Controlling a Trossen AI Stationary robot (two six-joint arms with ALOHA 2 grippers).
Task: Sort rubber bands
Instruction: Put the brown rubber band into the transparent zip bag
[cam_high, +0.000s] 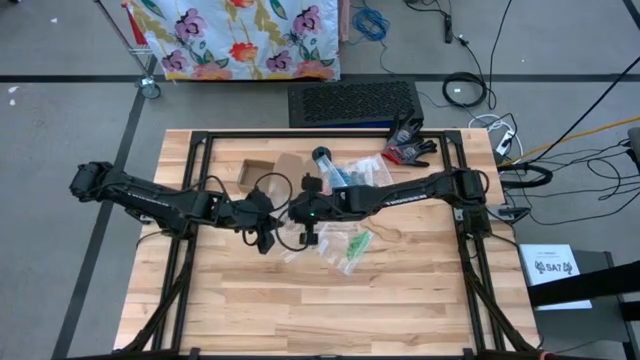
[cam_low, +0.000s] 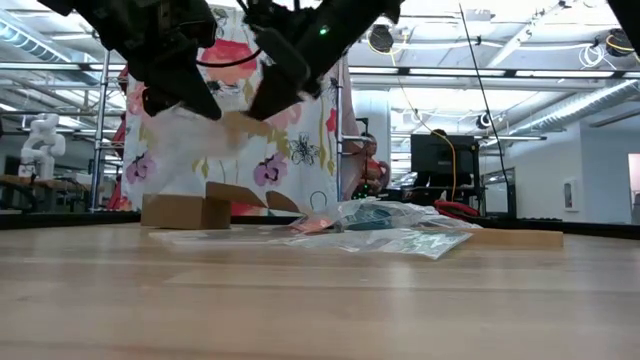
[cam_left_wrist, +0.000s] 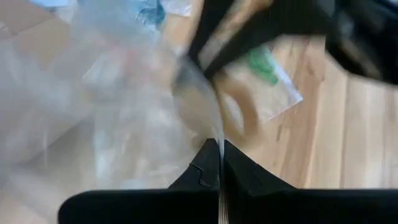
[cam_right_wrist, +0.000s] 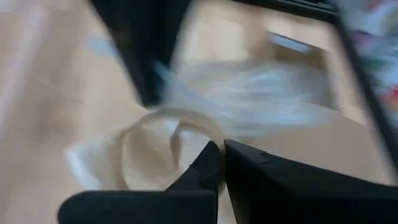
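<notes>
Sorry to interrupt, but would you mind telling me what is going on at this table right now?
Both arms meet over the middle of the wooden table. The left gripper is shut on a clear plastic bag and the right gripper on a tan rubber band, holding them up in the air. More clear bags and a small cardboard box lie on the table behind.

A pale butcher-block wood worktop (cam_high: 300, 310), smooth with a satin sheen, carries glossy, crinkled clear plastic bags (cam_high: 350, 245) at centre frame, beside a matt brown cardboard box (cam_low: 185, 208). Matt black plastic claws, left (cam_left_wrist: 219, 163) and right (cam_right_wrist: 217, 163), pinch transparent film and a tan rubber band respectively. Flowered cloth (cam_high: 235, 35) hangs at upper left.
</notes>
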